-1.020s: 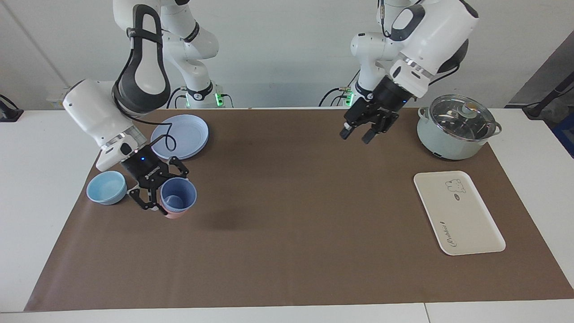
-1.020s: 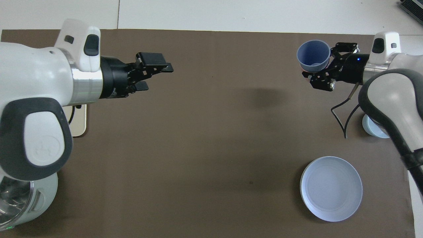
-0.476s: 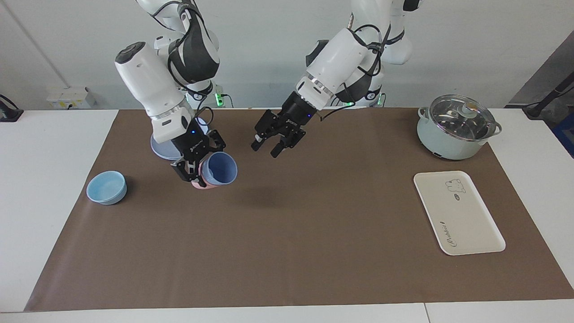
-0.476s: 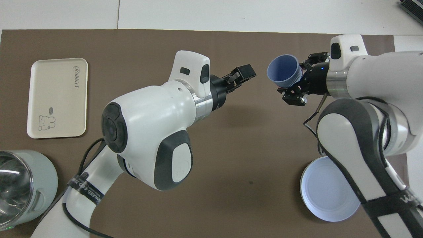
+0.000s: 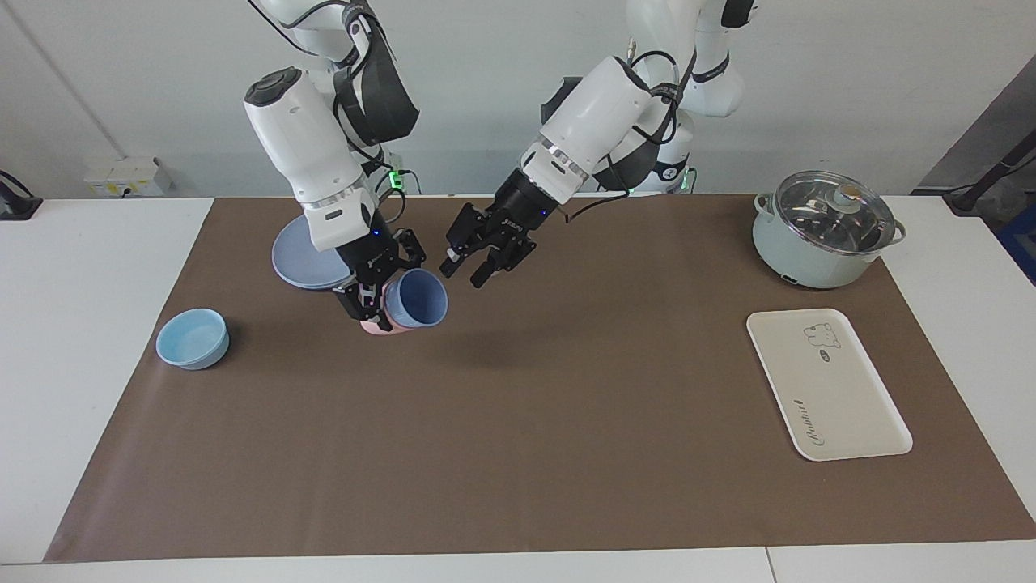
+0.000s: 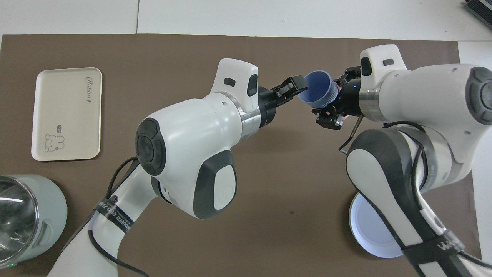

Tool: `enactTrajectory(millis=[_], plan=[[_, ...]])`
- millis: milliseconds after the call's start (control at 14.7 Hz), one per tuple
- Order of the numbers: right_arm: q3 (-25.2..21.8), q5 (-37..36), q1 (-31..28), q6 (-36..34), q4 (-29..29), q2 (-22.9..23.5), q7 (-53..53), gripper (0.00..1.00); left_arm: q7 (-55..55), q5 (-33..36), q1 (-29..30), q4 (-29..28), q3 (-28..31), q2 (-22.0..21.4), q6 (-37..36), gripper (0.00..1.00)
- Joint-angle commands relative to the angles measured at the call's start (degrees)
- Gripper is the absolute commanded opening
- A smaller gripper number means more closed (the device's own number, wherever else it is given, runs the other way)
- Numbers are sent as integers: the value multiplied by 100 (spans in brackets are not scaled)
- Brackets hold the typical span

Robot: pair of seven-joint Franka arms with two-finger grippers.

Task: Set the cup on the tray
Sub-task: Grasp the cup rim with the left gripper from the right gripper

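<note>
The right end effector [image 5: 380, 304], on the arm whose base stands at the right arm's end of the tabletop, is clamped on a small periwinkle-blue plastic cup [image 5: 416, 298], a handleless tumbler tapering toward its base. The cup is up in the air over the brown mat [image 5: 518, 421], tipped on its side so that its mouth faces the left end effector. A salmon-pink cup [image 5: 374, 327] of like size shows just under it, nested around its base.

The left end effector [image 5: 469, 267] hangs just beside the mouth of the blue cup, over the mat. Its fingers [image 5: 450, 261] stand apart, one of them close to the cup's rim; in the overhead view that finger [image 6: 295, 82] overlaps the rim, but whether it touches cannot be told.

The flat rectangular cream-white tray [image 5: 858, 421] with rounded corners, a bear drawing and the cursive word "Rabbit" lies on the mat at the left arm's end of the tabletop, well apart from the cup. A pale green pot with a glass lid [image 5: 825, 229] stands nearer to the robots than the tray. A round blue plate [image 5: 303, 259] lies below the right arm, and a shallow light-blue bowl [image 5: 193, 338] sits at the right arm's end.
</note>
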Motion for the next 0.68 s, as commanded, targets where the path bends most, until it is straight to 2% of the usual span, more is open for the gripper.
enactTrajectory(millis=[0, 204, 340, 408, 476, 612], plan=[[10, -283, 87, -98, -88, -138, 121, 0, -24, -142, -233, 142, 97, 343, 318, 55], [10, -354, 87, -107, -79, -138, 121, 0, -7, -133, -259, 204, 97, 493, 354, 50], [10, -415, 87, -107, -79, -138, 121, 0, 2, -98, -312, 212, 97, 493, 346, 42], [10, -416, 87, -107, -88, -138, 121, 0, 19, -55, -321, 221, 97, 493, 293, 17], [10, -416, 87, -107, -88, -138, 121, 0, -24, -54, -312, 221, 97, 493, 267, 1], [10, -424, 87, -98, -79, -138, 121, 0, -51, -63, -312, 291, 97, 502, 266, 0]])
